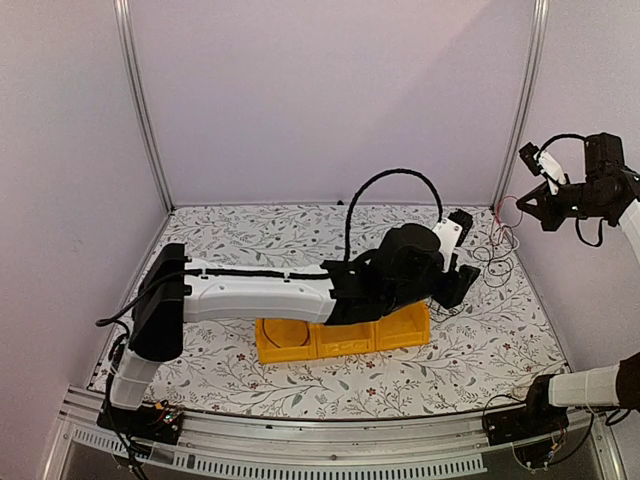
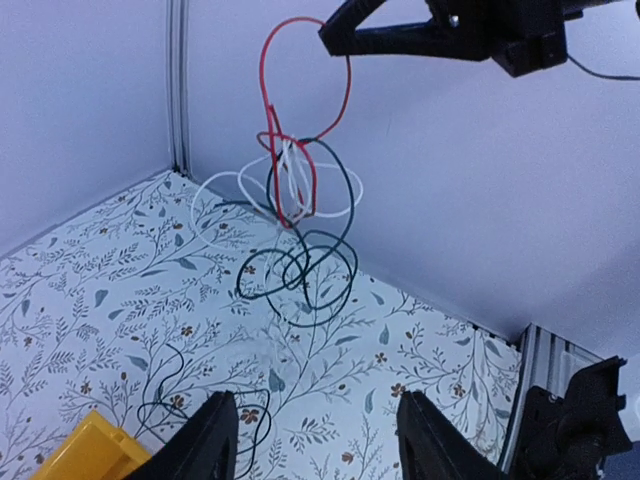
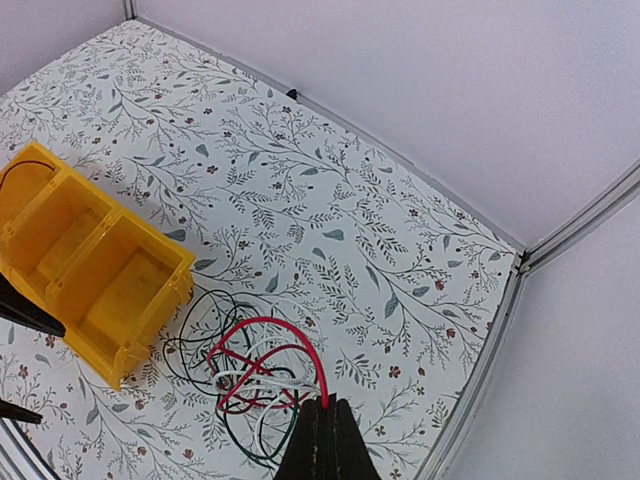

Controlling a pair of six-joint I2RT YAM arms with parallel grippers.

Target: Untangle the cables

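The cables hang as one tangle of red, white, green and black loops in the back right corner. My right gripper is raised above the table and shut on the top of the red cable. The right wrist view looks down past the shut gripper at the red loop and the bundle below. My left gripper is open, high over the table, short of the tangle, with nothing between its fingers. In the top view the cables hang below the right gripper, just right of the left gripper.
A yellow compartment bin sits mid-table under the left arm, with its edge left of the tangle. A thin black wire lies on the floral mat near the bin's corner. The enclosure walls and metal post stand close behind.
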